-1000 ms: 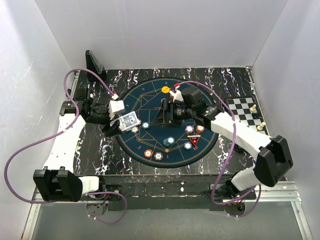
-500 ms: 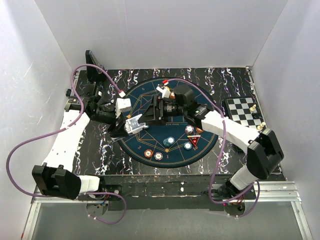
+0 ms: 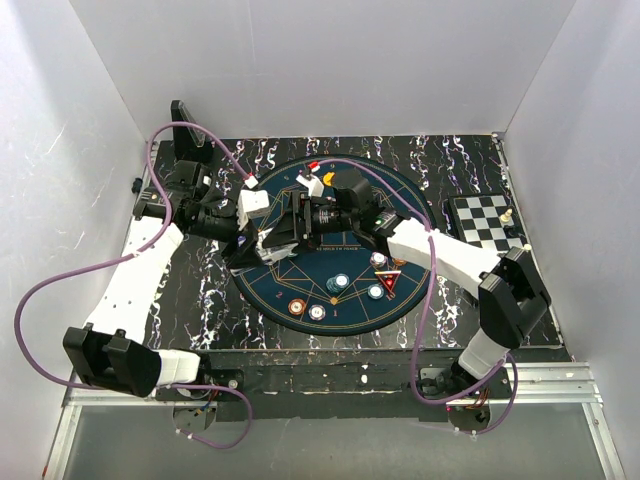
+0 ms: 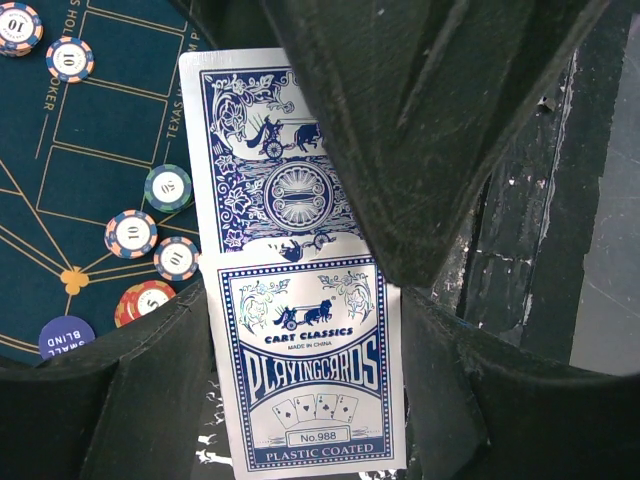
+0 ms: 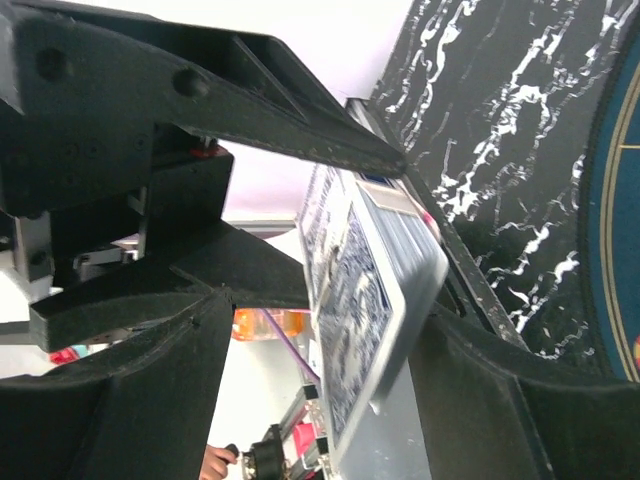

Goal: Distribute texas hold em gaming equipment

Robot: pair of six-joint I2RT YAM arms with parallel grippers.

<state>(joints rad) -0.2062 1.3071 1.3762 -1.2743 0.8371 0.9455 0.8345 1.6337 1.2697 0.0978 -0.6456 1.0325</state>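
My left gripper (image 3: 262, 240) (image 4: 305, 340) is shut on a blue-white box of playing cards (image 3: 270, 238) (image 4: 310, 380), held above the left edge of the round blue mat (image 3: 350, 312). A patterned card back or flap (image 4: 265, 170) sticks out of its top. My right gripper (image 3: 284, 231) (image 5: 340, 320) is open, its fingers either side of the box's free end (image 5: 365, 300), with a gap showing. Several striped poker chips (image 3: 342, 281) (image 4: 168, 187) and the red-black triangular marker (image 3: 388, 282) lie on the mat.
A black-white chessboard with pieces (image 3: 488, 220) lies at the right edge. A black upright stand (image 3: 186, 130) is at the back left. A blue "small blind" disc (image 4: 67, 335) lies by the chips. White walls enclose the table.
My right arm has reached left across the mat until its fingers straddle the card box. My left gripper has carried the box slightly up and to the right.
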